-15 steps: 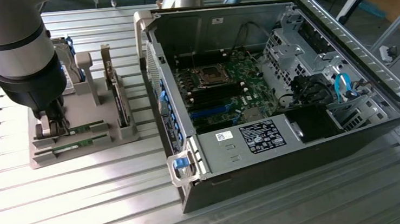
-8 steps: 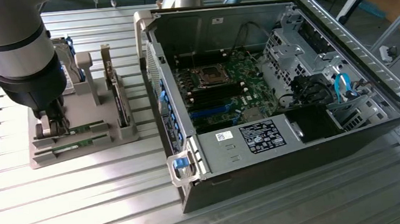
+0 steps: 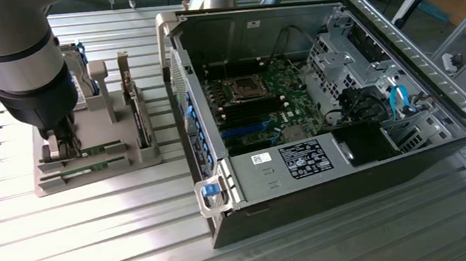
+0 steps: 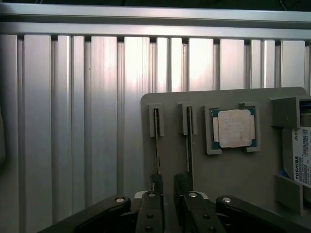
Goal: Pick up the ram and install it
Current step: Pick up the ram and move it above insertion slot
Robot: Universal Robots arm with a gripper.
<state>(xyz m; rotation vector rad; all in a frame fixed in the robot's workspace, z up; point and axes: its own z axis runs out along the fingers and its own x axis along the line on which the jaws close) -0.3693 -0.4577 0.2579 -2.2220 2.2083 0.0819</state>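
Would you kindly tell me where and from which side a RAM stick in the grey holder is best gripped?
I'd grip the RAM stick across its flat faces at mid-length, coming straight down from above: it stands on edge in the grey holder, thin top edge up, with its end seated in a bracket.

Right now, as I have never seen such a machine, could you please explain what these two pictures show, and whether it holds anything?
The thick grey cylinder is a robot arm. At its end sits the tool, with two fingers that can pinch. One picture comes from a camera off the arm, the other from a camera on its wrist, looking past the fingers. On the slatted metal table stand an open computer case and a grey holder. The holder carries two green ram sticks, a silver processor chip and an upright card. The tool is open, close over one end of the sticks, and holds nothing.
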